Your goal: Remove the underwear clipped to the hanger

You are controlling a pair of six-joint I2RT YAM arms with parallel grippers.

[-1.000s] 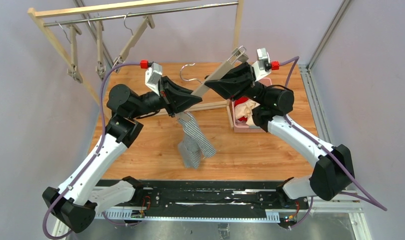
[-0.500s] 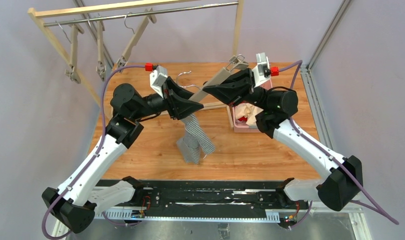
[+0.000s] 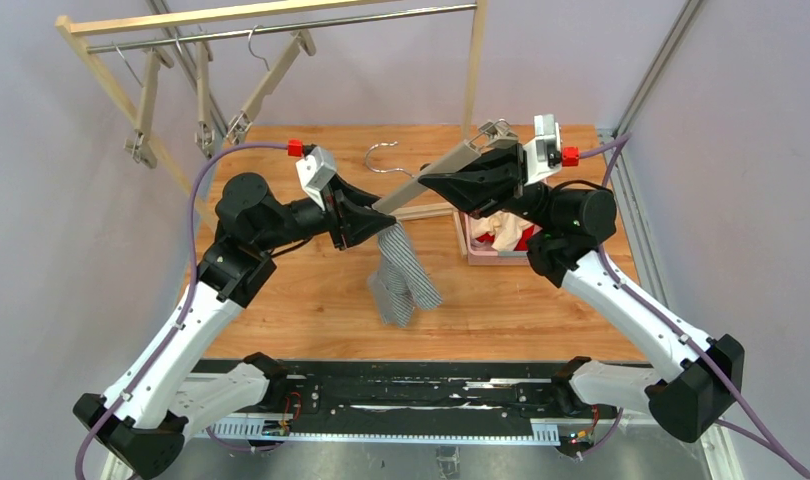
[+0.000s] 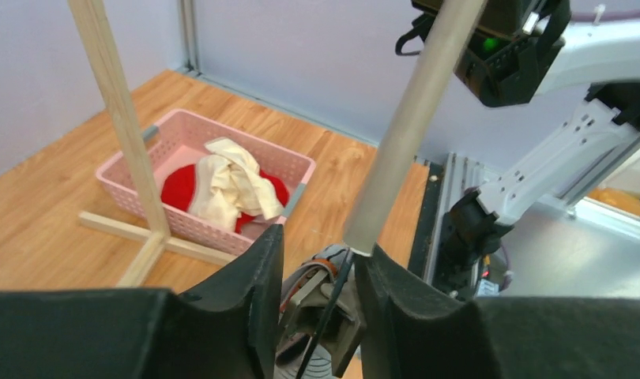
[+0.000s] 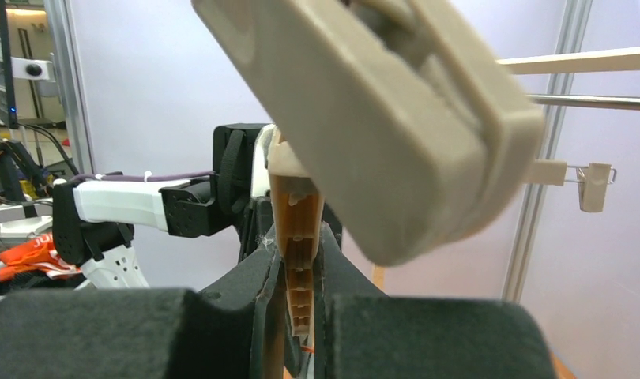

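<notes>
One striped underwear (image 3: 401, 275) dangling, top view | left tool (image 4: 317, 257) parted | right tool (image 5: 297, 264) pinching hanger (image 5: 380, 110)

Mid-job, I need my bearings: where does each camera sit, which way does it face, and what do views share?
Top external: above and behind the robot, looking down on the table; shows both arms, left claw, right claw, the hanger and pinstriped underwear.
Left wrist: behind the left claw, facing the basket and right arm; own fingers straddle the clip.
Right wrist: behind the right claw, facing the left arm; own fingers pinch the hanger.
Shared: all three show the hanger; each wrist view sees the other arm.
</notes>
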